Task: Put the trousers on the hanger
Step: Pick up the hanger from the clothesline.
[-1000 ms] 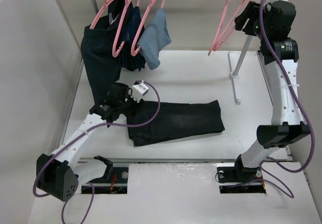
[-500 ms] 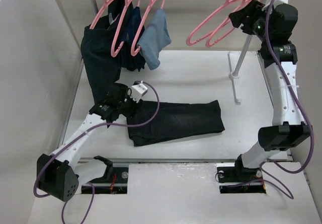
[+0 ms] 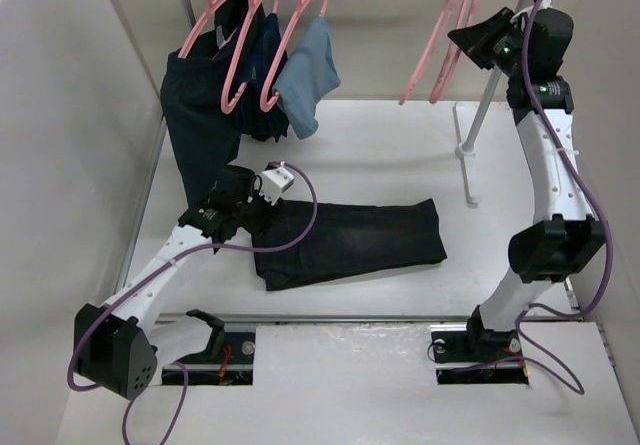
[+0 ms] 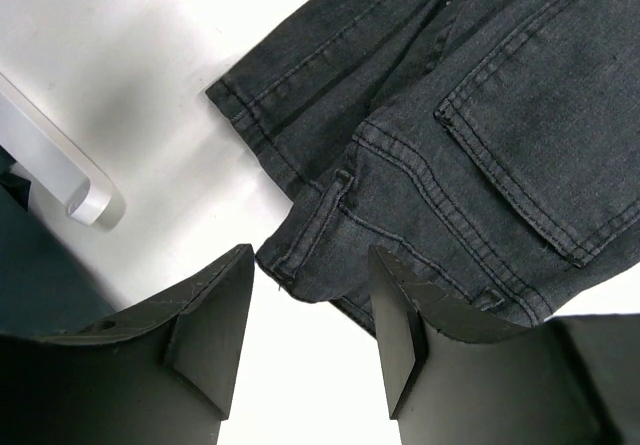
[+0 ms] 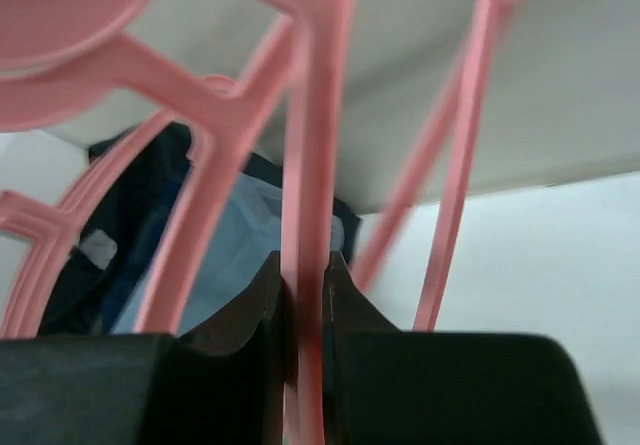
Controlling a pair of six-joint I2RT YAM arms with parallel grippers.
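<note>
On the white table (image 3: 380,155), in the middle, long black soft-fabric trousers (image 3: 345,240) are laid flat.
Likely limp and floppy, best pinched at the waistband (image 4: 330,205), which is hovered over by the left gripper (image 4: 310,255), half-spread and empty; a thin pink plastic hanger (image 5: 318,115) is clamped by the right gripper (image 5: 300,265).

Left arm (image 3: 160,265) stretched low, jaws parted, right arm (image 3: 552,180) reaching high, jaws pinched tight

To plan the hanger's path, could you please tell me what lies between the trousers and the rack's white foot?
Nothing does: in the top view, only bare table separates the trousers from the rack's foot.
</note>
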